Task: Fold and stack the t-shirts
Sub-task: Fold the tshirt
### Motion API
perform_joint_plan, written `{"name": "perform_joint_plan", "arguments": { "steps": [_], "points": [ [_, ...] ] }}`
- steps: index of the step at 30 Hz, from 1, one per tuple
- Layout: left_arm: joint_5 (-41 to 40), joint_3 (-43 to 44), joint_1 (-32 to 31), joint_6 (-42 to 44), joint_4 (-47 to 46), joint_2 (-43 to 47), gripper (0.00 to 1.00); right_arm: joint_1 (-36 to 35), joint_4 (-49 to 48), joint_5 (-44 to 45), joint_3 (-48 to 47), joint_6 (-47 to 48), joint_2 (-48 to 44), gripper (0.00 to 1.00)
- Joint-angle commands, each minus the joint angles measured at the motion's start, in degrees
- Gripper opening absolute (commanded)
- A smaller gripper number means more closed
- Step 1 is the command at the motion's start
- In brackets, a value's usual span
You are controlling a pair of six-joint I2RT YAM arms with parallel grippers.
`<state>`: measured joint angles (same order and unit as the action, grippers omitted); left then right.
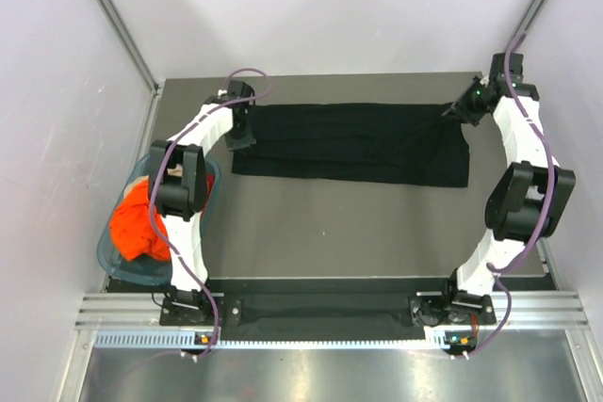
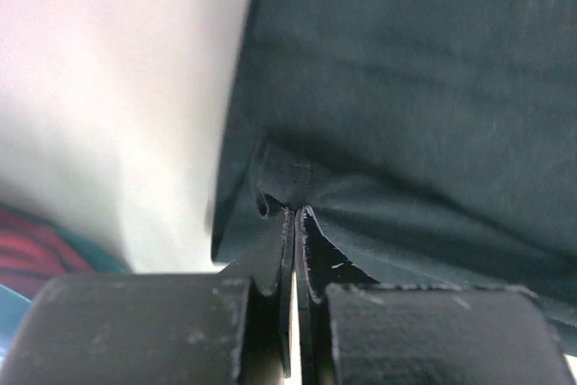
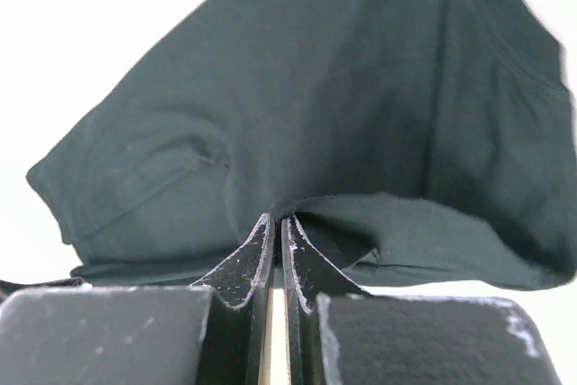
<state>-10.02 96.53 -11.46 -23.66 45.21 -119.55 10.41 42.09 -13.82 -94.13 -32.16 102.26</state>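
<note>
A large black t-shirt [image 1: 353, 143] lies spread in a long folded band across the far half of the table. My left gripper [image 1: 241, 132] pinches its left end, fingers shut on a fold of the black cloth [image 2: 379, 114]. My right gripper [image 1: 459, 110] pinches the far right corner, shut on an edge of the same black t-shirt [image 3: 343, 105], which is lifted a little there. A bright orange t-shirt [image 1: 138, 221] sits bunched in the basket at the left.
The teal plastic basket [image 1: 212, 197] stands at the table's left edge beside the left arm. Pale walls close in the back and both sides. A metal rail [image 1: 330, 313] runs along the near edge, with both arm bases on it.
</note>
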Motion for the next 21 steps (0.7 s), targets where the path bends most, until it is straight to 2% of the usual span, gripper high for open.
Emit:
{"name": "perform_joint_plan", "arguments": {
  "steps": [1, 7, 17, 21],
  "points": [
    [0.7, 4.0, 2.4, 0.1, 2.0, 0.6, 0.0, -1.2, -3.9, -1.9, -5.7, -0.3, 1.3, 0.0],
    [1.1, 6.1, 2.9, 0.3, 2.3, -0.7, 0.0, -1.3, -3.5, -1.9, -9.9, 0.0, 5.5, 0.0],
    [1.0, 18.1, 3.0, -0.1, 7.6, -9.6, 0.0, -1.4, -4.4, -4.9, -17.1, -0.5, 13.7, 0.0],
    [0.1, 19.0, 3.0, 0.5, 6.4, -10.6, 0.0, -1.2, -5.3, -4.9, -18.1, -0.8, 14.5, 0.0]
  ]
}}
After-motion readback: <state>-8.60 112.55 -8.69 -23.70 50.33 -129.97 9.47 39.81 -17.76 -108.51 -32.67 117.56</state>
